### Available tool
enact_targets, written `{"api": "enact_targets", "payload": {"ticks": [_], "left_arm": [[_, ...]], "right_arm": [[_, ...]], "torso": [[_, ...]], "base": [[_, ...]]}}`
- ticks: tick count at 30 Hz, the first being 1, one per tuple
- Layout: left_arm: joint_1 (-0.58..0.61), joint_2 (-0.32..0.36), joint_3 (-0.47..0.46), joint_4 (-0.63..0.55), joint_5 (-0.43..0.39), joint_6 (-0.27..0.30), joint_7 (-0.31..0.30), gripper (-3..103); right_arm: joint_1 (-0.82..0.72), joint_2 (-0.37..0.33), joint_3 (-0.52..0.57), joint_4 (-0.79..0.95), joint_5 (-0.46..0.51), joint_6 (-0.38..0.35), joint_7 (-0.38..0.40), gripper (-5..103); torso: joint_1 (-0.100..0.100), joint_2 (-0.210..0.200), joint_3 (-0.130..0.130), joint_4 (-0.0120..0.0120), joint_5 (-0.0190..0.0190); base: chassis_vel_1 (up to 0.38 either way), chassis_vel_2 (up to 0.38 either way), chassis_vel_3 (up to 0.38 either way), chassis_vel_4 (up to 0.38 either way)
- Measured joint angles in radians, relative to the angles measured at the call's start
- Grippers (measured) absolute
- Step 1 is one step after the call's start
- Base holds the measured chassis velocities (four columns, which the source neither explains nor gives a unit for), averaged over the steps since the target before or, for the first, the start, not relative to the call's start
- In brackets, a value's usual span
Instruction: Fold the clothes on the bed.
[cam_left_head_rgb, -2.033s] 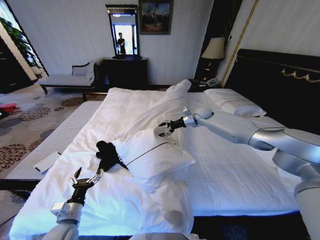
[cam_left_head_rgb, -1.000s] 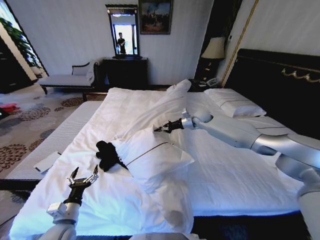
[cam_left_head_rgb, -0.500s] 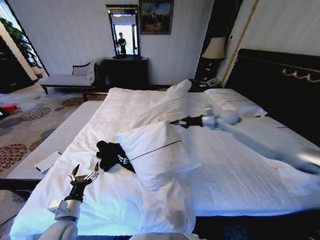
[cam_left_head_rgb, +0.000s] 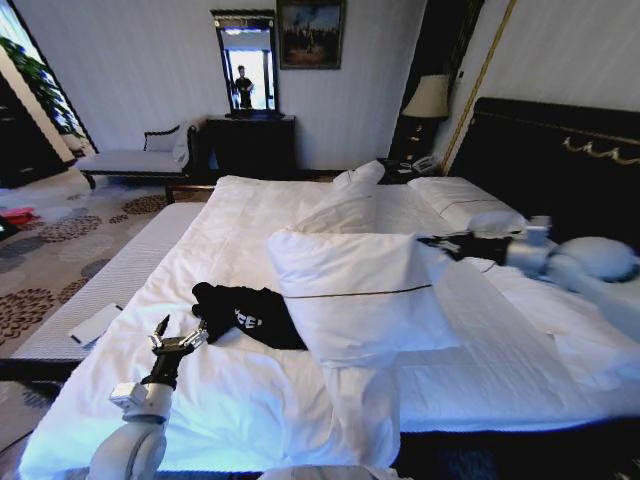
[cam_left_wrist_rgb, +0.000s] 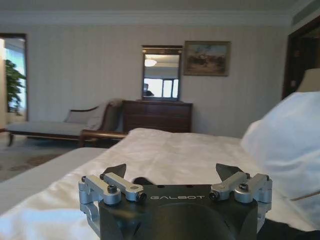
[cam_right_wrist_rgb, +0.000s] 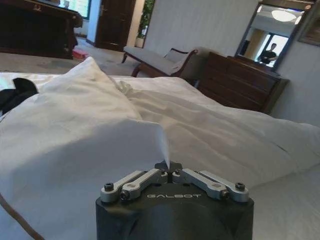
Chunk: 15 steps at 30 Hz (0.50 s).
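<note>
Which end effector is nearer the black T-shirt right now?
Left. The left end effector hovers open just beside the T-shirt; the right end effector is across the bed, shut on the pillow corner.

L arm comes up from the lower-left of the head view, forearm raised, wrist angled fwd. L gripper (cam_left_head_rgb: 180, 340) has its 2 fingers spread apart, nothing between them; wrist cam shows the same, fingertips (cam_left_wrist_rgb: 114, 170) wide apart. R arm reaches in from the right edge, roughly level, elbow rounded. R gripper (cam_left_head_rgb: 447, 243) has its 2 fingers pinched together on white fabric; fingertips (cam_right_wrist_rgb: 161, 165) meeting.
</note>
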Motion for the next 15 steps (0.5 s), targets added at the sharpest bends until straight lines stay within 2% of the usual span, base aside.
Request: {"api": "enact_targets", "payload": {"ticks": [3, 9, 15], "left_arm": [[0.029, -0.025, -0.018, -0.012, 0.007, -0.009, 0.003, 100], [0.024, -0.034, -0.017, -0.024, 0.016, -0.011, 0.003, 100], [0.023, -0.03, -0.016, -0.036, 0.017, -0.01, 0.001, 100]], "right_arm": [[0.007, -0.002, 0.007, -0.037, 0.004, 0.023, -0.001, 0], [-0.016, -0.009, 0.045, -0.106, 0.007, 0.07, 0.007, 0], [0.019, -0.005, 0.029, -0.142, 0.018, 0.072, 0.013, 0]], "torso": [[0.0, 0.0, 0.0, 0.0007, -0.0021], [0.0, 0.0, 0.0, -0.0008, -0.002], [0.0, 0.0, 0.0, 0.0, -0.0019]], "base": [[0.0, 0.0, 0.0, 0.0], [0.0, 0.0, 0.0, 0.0], [0.0, 0.0, 0.0, 0.0]]}}
